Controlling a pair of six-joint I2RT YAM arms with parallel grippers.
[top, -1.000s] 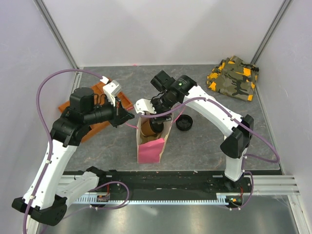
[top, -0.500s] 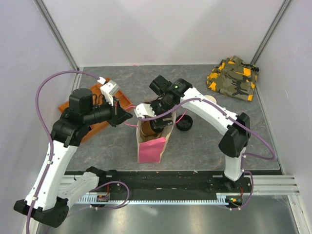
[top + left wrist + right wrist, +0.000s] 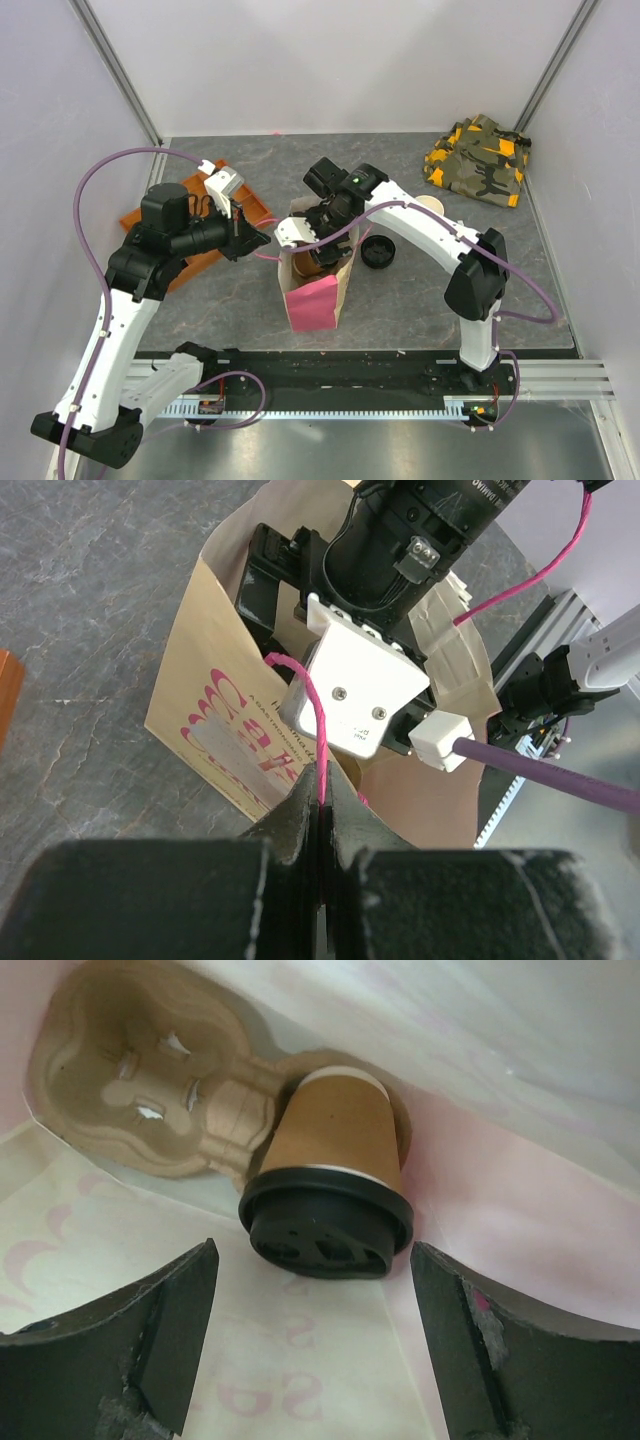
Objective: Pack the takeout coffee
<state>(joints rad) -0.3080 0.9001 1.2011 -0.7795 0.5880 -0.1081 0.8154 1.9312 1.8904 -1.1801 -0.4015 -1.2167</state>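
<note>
The takeout coffee [image 3: 335, 1150], a tan cup with a black lid [image 3: 325, 1228], stands tilted in one pocket of a cardboard cup carrier [image 3: 140, 1075] at the bottom of the paper bag [image 3: 318, 300]. My right gripper [image 3: 312, 1252] reaches down inside the bag and is open. Its fingers stand on either side of the lid without touching it. My left gripper [image 3: 322, 780] is shut on the bag's pink handle [image 3: 310, 715] at the bag's left side and holds the mouth open.
A loose black lid [image 3: 378, 252] lies right of the bag. A lidless tan cup [image 3: 431, 204] peeks out behind the right arm. A camouflage cloth [image 3: 480, 160] lies at the back right, and an orange tray [image 3: 150, 215] sits under the left arm.
The right gripper's jaws have spread apart, leaving the cup free in the carrier, and the right arm has leaned a little further over the bag. The left gripper keeps hold of the handle.
</note>
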